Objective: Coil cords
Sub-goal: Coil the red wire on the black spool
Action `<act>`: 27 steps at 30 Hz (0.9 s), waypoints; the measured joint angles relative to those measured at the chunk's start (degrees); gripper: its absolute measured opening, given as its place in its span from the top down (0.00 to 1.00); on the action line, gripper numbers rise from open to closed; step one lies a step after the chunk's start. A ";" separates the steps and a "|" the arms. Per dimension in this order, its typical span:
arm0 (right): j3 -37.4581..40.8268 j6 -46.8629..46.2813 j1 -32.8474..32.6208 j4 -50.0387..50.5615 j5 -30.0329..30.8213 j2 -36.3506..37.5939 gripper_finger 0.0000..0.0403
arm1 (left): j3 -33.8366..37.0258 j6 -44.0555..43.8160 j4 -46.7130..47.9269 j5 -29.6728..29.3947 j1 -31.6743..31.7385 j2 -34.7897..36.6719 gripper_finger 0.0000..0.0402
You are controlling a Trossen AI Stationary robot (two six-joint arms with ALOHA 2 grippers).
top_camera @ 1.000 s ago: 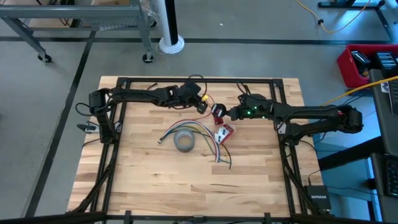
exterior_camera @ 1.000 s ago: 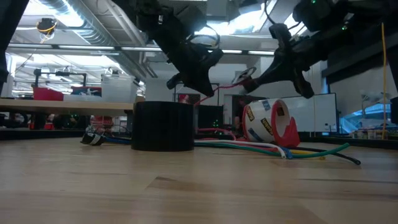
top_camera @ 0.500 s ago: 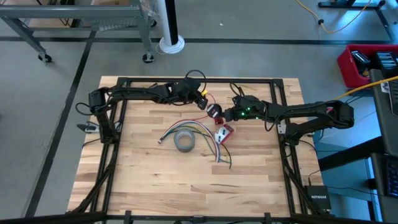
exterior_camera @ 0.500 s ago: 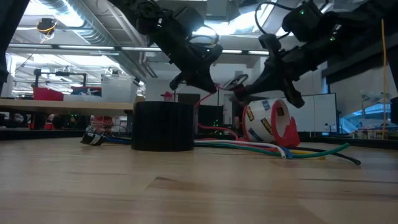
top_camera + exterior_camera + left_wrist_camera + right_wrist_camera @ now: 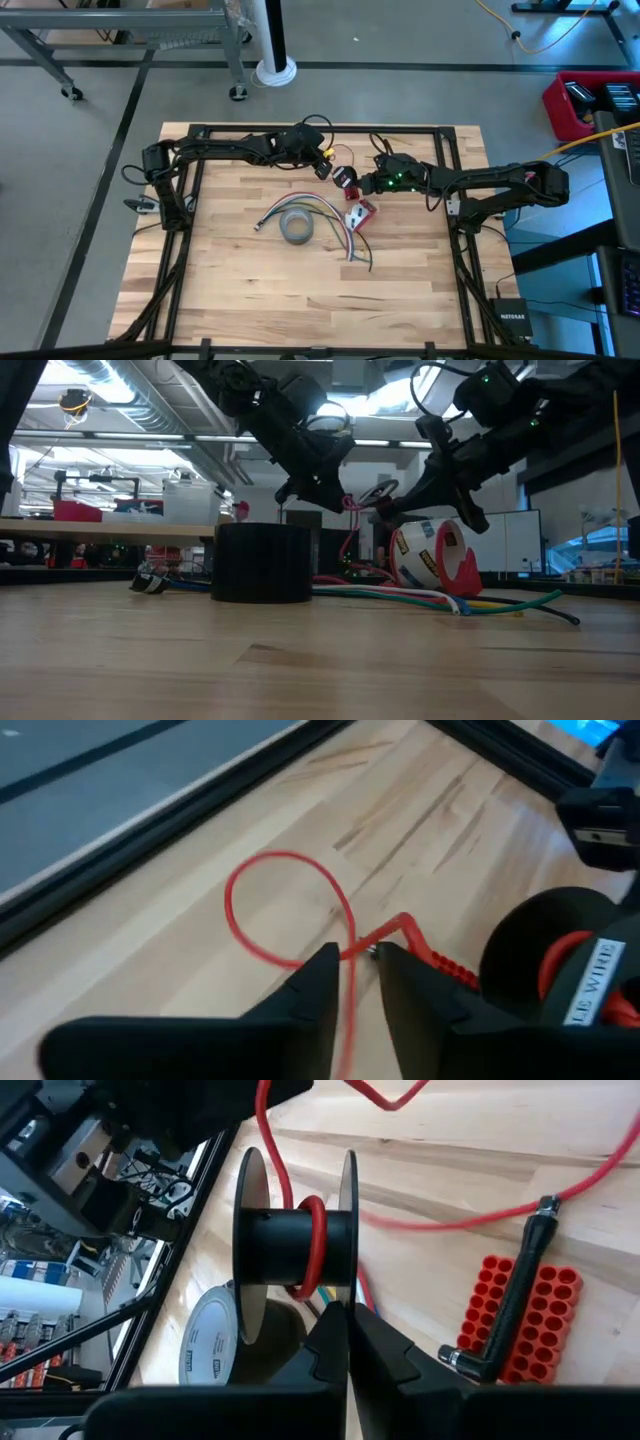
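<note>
Your left tool [image 5: 352, 960] is opening around the red wire [image 5: 275, 895]. It runs toward the black spool [image 5: 295, 1240], gripped shut by your right tool [image 5: 347, 1325].

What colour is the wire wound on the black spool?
Red. The wire on the spool shows best in the right wrist view.

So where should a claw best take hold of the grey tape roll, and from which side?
Its wall, from straight above: the grey tape roll lies flat with its hole up, so one finger fits inside, one outside. Left claw is opening around the red wire; right claw holds the spool.
</note>
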State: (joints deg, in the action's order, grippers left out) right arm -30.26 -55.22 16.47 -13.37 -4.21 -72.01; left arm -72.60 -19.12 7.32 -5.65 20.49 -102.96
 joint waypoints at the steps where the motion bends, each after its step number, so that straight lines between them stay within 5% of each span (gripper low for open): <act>1: 0.00 0.00 0.00 0.01 0.02 0.00 0.99 | 0.00 -0.16 0.38 0.25 -0.02 0.00 0.80; 6: 0.00 0.00 0.07 -0.05 0.07 0.02 0.99 | 0.00 0.95 4.99 -0.23 -0.02 0.00 0.75; 13: 0.00 0.04 0.07 -0.04 0.10 0.63 0.99 | 0.00 3.54 18.98 -14.94 1.03 0.00 0.79; 16: 0.00 0.04 0.07 0.00 0.11 0.90 0.99 | 0.00 3.56 20.95 -16.74 2.48 0.00 0.81; 27: 0.00 0.04 0.07 -0.18 -3.73 3.02 0.99 | 0.00 13.82 18.37 0.91 5.41 0.00 0.88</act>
State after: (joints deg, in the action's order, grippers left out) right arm -30.26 -55.18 16.53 -13.56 -7.94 -68.99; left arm -72.60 -5.30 25.68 -4.74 25.90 -102.96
